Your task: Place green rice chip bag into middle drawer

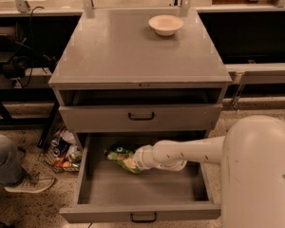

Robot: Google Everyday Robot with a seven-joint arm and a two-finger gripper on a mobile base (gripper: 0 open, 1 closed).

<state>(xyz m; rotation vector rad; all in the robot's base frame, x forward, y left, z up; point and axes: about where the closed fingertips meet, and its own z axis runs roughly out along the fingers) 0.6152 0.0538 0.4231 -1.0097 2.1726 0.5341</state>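
The green rice chip bag [118, 155] lies crinkled at the back left of the open middle drawer [147, 191], over its plain grey floor. My gripper [134, 161] reaches into the drawer from the right and meets the bag's right end; its tip is hidden behind the white wrist and the bag. I cannot tell whether the bag rests on the floor or hangs just above it. My white arm [190, 151] crosses the drawer's right half.
The handled drawer front [141, 116] just above is pushed in. A cream bowl [166, 24] stands on the cabinet top. Cans and clutter [64, 152] lie on the floor to the left, next to a person's leg and shoe [12, 167].
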